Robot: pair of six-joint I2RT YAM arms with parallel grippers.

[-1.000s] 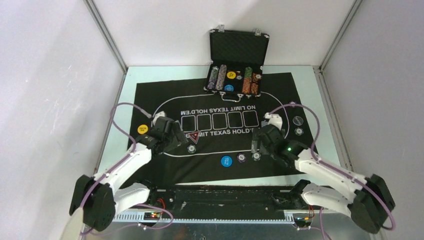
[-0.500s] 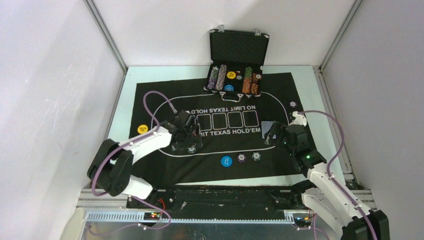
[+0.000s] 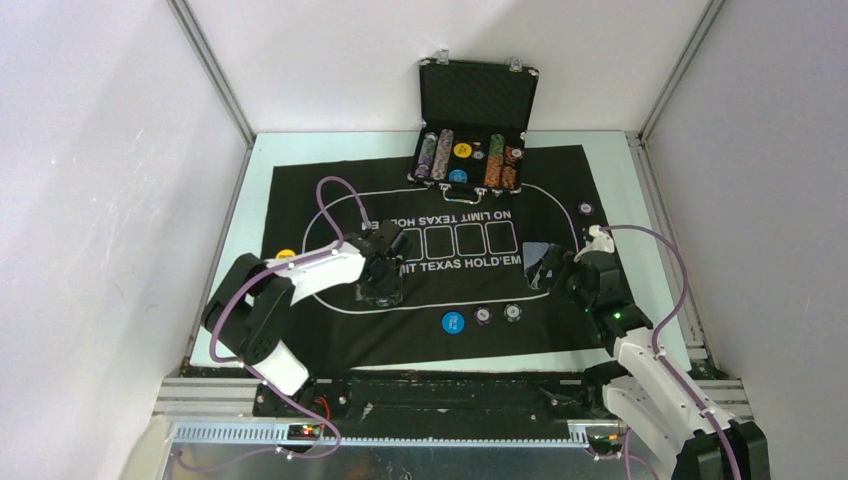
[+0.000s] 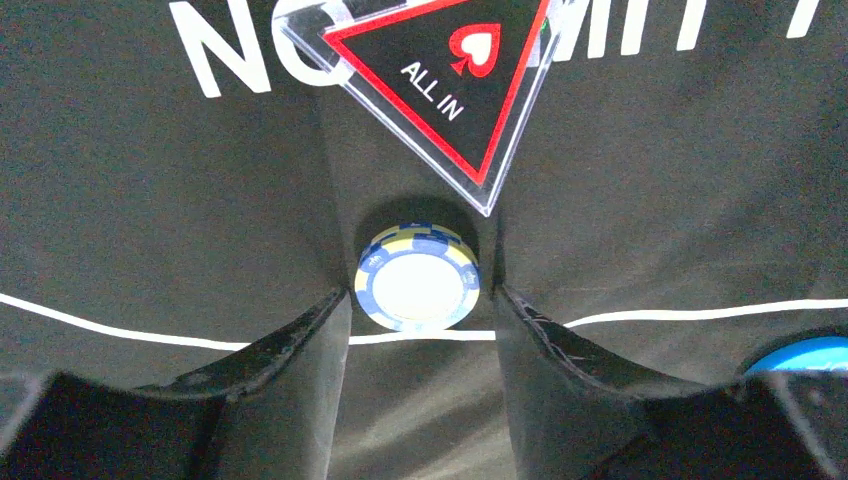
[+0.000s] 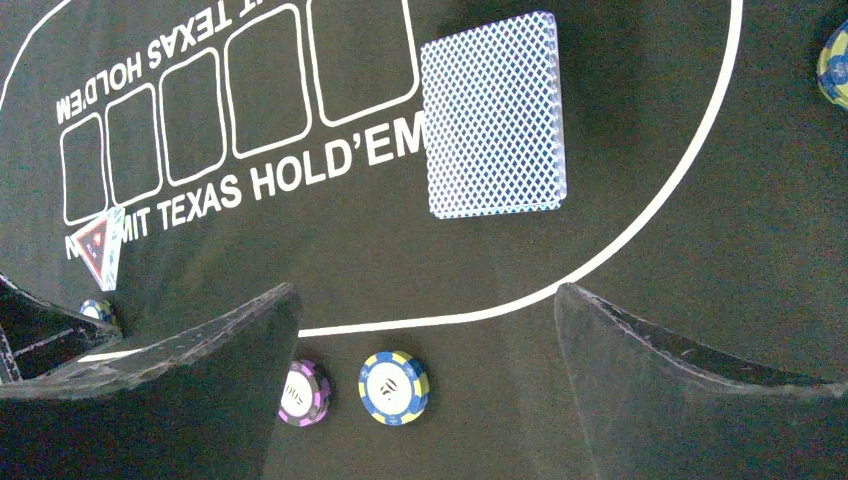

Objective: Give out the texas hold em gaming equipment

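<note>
Blue-and-yellow chip (image 4: 418, 278) sits at the white line between the half-open jaws of your left end effector (image 4: 420, 295), not yet pinched; close off-centre and it could flip against the clear ALL IN marker (image 4: 440, 80) just beyond. Your right end effector (image 5: 425, 292) hangs wide open, empty, near the blue-backed cards (image 5: 490, 115). Soft black felt mat (image 3: 300, 190) may wrinkle on the pale bench (image 3: 250, 210), white walls (image 3: 100, 150) close on three sides.

Past the chip (image 4: 418, 278), the triangular marker (image 4: 440, 90) obstructs.
</note>
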